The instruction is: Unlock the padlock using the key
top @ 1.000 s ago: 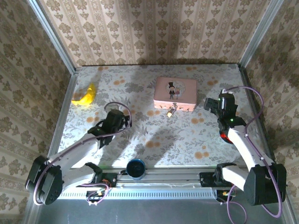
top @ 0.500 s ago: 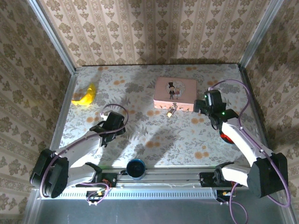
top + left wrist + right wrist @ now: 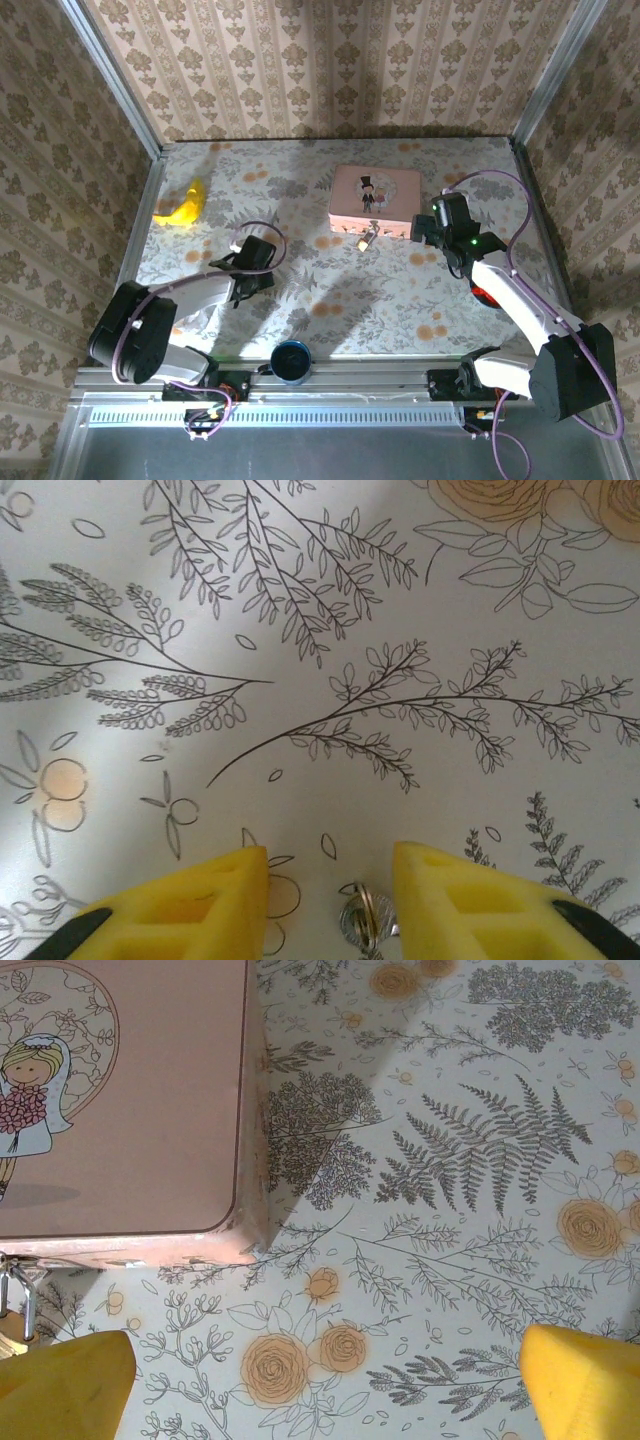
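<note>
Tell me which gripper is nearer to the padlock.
Right. The right gripper hangs just right of the padlock; the left gripper is much farther off, on its left.

Staged robot test cell: wallpapered panels [image 3: 330,70] and metal corner posts [image 3: 112,75] enclose a flower-patterned bench [image 3: 400,300] with two arms [image 3: 520,300] bolted to a rail [image 3: 370,375].

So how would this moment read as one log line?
left tool: jaws apart, straddling metal ring | right tool: open, by box corner | padlock: at box front, untouched
</note>
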